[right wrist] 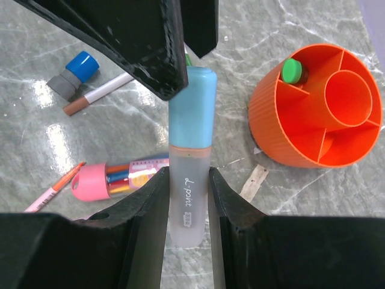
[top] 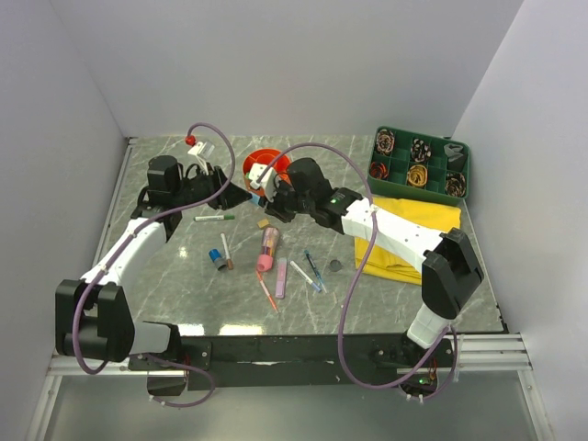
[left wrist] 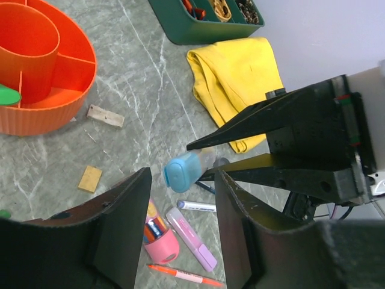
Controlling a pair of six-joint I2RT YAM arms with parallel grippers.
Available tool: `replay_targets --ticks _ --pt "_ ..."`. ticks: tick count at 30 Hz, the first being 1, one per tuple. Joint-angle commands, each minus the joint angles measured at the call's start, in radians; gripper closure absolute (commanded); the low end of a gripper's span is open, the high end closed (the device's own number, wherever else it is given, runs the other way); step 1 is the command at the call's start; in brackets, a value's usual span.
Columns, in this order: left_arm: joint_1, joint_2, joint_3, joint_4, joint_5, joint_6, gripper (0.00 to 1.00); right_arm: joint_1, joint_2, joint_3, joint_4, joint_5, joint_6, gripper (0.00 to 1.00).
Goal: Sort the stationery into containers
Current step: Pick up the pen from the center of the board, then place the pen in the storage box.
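Plainly, the trouble here is a hand-over that slips. Toward the near edge of the counter there is bare room, but the middle is strewn with loose pens and the pink tube, which lies just below the meeting point of the arms.

Above them, the right tool is clenched on the clear body of the blue-capped highlighter, which looks lifted off the counter. The left tool stands with its jaws apart at the cap end and grips nothing that I can see. If the right lets go before the left closes, the highlighter would likely drop onto the tube and roll. If the left closes off-centre, it could pull at the cap or twist the body in the right's grip. The two tools are nearly nose to nose, so a small sideways move risks a knock.

Just beyond, toward the far edge, the orange organiser sits close; a careless swing could shove it. One ring compartment already holds a green-capped item. The green tray lies at the far right corner, behind the yellow cloth, with no open counter between.
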State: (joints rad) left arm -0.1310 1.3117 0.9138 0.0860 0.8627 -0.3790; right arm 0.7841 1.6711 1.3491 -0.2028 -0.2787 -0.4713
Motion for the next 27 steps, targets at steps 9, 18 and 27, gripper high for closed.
replay_targets --ticks 9,18,27 --pt "-0.016 0.040 -0.001 0.037 0.007 0.009 0.63 0.021 -0.044 0.015 0.062 -0.004 -0.018 1.00" --pt "-0.015 0.057 0.048 0.015 0.045 0.032 0.97 0.023 -0.040 0.019 0.043 0.004 -0.023 0.69" --pt "-0.012 0.161 0.371 -0.258 -0.134 0.368 0.99 -0.023 -0.157 -0.030 -0.087 0.044 -0.014 0.38"
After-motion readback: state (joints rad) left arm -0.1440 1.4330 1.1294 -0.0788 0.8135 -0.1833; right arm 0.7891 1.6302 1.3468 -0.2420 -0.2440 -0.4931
